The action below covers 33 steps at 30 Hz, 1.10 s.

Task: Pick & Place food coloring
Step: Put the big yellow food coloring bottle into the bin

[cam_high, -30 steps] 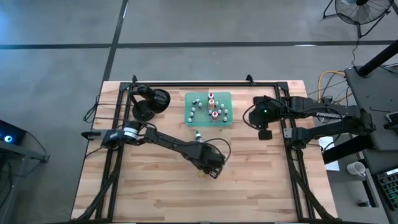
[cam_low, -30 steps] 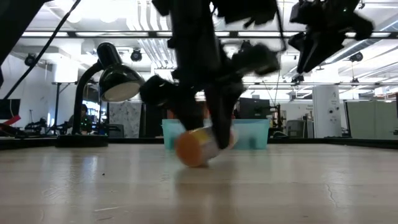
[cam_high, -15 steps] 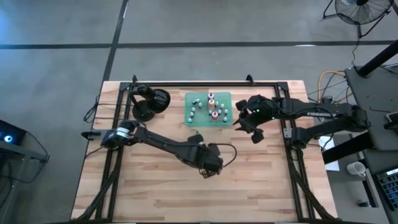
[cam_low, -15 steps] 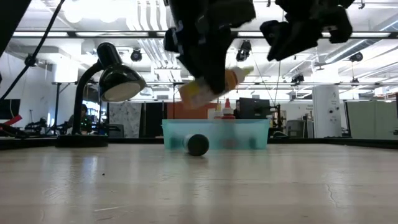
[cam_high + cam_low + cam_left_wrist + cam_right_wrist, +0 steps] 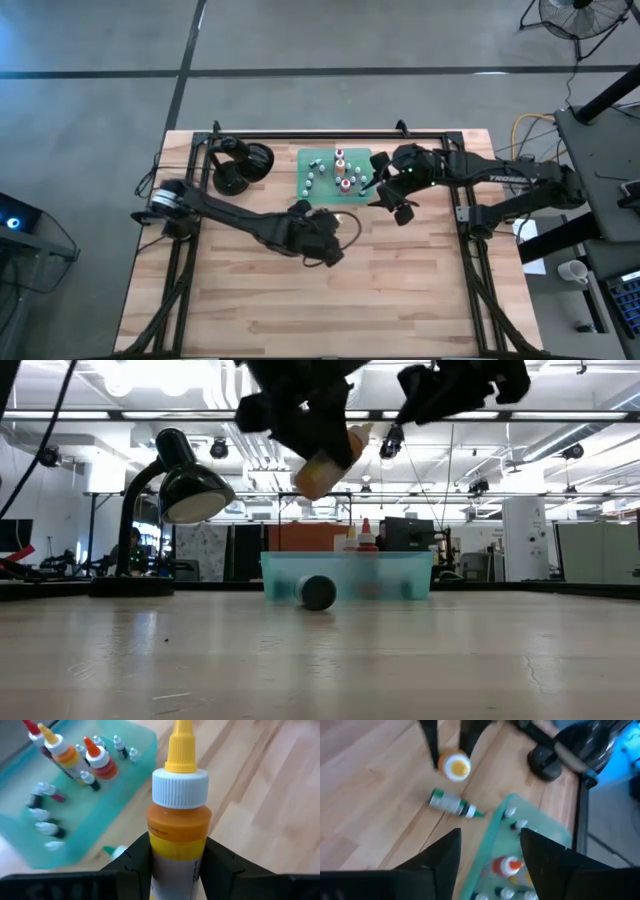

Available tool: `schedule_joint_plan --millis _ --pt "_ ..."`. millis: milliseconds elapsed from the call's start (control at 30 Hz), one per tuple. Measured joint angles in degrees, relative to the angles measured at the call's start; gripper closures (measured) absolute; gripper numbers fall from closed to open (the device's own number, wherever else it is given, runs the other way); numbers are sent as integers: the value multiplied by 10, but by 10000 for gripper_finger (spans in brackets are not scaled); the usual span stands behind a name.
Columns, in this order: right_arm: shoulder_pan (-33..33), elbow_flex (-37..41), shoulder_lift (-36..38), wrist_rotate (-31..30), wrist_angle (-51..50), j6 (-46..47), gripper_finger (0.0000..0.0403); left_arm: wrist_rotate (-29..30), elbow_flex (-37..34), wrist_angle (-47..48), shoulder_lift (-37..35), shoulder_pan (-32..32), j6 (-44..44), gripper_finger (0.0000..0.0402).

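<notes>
Lamp (image 5: 240, 165) with a dark shade stands at the table's (image 5: 420, 290) left rear corner. Right of it and nearer the middle, the left gripper (image 5: 177, 862) hangs above the wood, its 2 fingers clamped on the body of an orange-yellow bottle (image 5: 179, 825) with a white collar and yellow nozzle; the low view shows that bottle lifted well clear of the tabletop and tilted. Just behind it a green bottle (image 5: 451, 802) lies on its side on the boards, close beside the front edge of the translucent green tray (image 5: 362, 155). In the tray stand 3 more large bottles (image 5: 99, 761) with pointed tips, among several small vials with white caps (image 5: 47, 827), some lying flat. Right of the tray, the right gripper (image 5: 390, 195) hovers over the tray's near right corner, fingers spread apart and holding nothing, the green bottle and the lifted bottle both visible past them.
</notes>
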<state>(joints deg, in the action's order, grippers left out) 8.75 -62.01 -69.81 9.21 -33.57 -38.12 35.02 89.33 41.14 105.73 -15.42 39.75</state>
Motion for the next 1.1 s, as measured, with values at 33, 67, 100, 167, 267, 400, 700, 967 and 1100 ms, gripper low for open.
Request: schedule_joint_plan --millis 33,67,100,167,267,400,700,967,1100 --pt "0 -5 -2 1 6 -1 205 2 -32 -45 -18 -1 9 294" --pt "0 -10 -4 3 12 0 201 4 -65 -93 -34 -3 14 294" --pt "0 -14 -7 3 11 4 199 5 -94 -146 -51 -3 14 294" --pt "-1 -24 -17 3 8 1 197 8 -145 -236 -80 -3 -4 294" --pt "-4 -37 -37 6 5 -7 198 19 -199 -345 -114 -3 -87 294" --pt "-14 -66 -75 16 -10 -36 197 27 -236 -401 -131 3 -180 294" --pt "-22 -178 -177 9 -103 -40 197 1 -262 -401 -129 22 -203 293" --pt "-29 -265 -259 11 -171 -4 197 -5 -278 -406 -128 32 -201 293" --pt "-41 -288 -277 12 -175 -6 197 -6 -292 -412 -127 39 -204 293"
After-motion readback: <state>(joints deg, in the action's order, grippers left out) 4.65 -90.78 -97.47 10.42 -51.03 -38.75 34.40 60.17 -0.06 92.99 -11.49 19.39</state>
